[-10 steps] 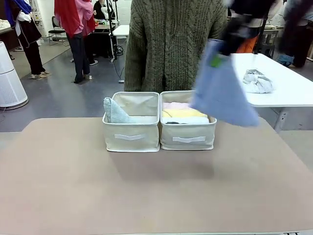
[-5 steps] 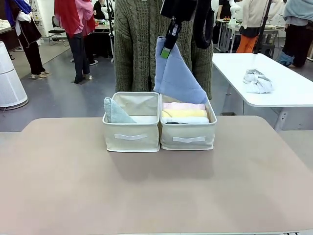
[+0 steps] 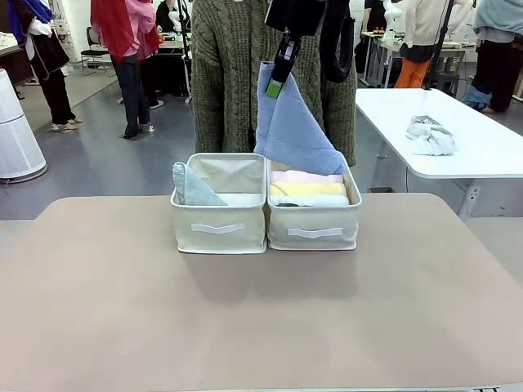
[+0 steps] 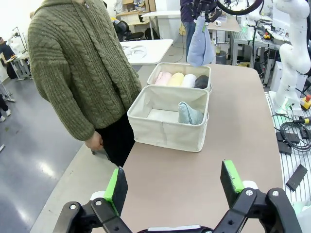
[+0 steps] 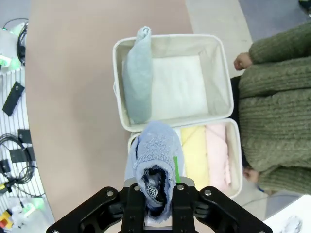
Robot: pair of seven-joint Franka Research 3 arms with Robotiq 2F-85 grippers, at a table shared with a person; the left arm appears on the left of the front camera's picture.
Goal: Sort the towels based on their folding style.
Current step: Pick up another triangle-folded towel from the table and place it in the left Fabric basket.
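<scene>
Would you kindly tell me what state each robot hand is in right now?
Left hand: open, holding nothing.
Right hand: closed on the periwinkle-blue cone-shaped terry towel.

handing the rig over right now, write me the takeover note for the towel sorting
Left gripper: open, holding nothing, over bare table away from the bins.
Right gripper: shut on the blue cone towel, which hangs high above the bins, near where they meet.
Left bin: the teal cone towel leans at its left side.
Right bin: pink roll, yellow roll, white roll and dark grey roll lie side by side.
Done: five towels are binned by fold.
Left: the blue cone probably belongs beside the teal one, so carry it over the left bin, lower it and release.
</scene>
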